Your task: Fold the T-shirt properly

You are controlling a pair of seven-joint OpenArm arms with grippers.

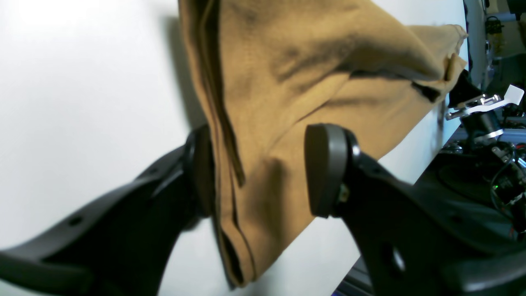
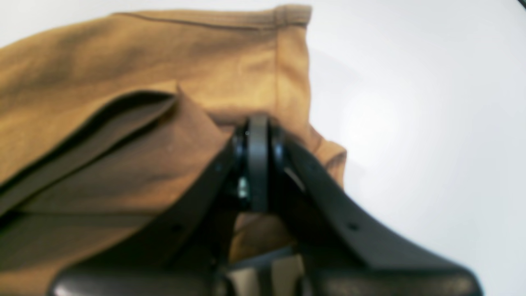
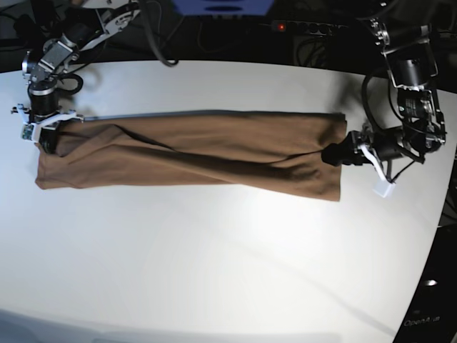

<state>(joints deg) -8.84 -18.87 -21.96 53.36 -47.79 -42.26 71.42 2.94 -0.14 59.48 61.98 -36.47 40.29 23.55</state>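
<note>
My two arms reach in from opposite ends of the white table (image 3: 214, 279), each low and pointed inward along the cloth. In the base view the left arm comes in at the picture's right edge, its wrist bent down toward the table; the right arm comes in at the upper left corner and drops steeply to the cloth's end.

The T-shirt (image 3: 193, 153) lies stretched in a long narrow band across the middle of the table, long axis running from one arm to the other. It is folded lengthwise, with diagonal creases and layered edges showing. One end sits under my right claw, the other at my left claw. A stitched hem is visible at the right-wrist end.

Left gripper (image 1: 259, 168): jaws half open, released. Layered cloth hangs between the pads; one pad (image 1: 326, 168) stands clear of the fabric, the other sits against the cloth edge. No pinch.

Right gripper (image 2: 258, 162): jaws clenched together, pads pressed flat, buried in a bunched fold of the T-shirt's end. It is grasping the cloth there.
</note>
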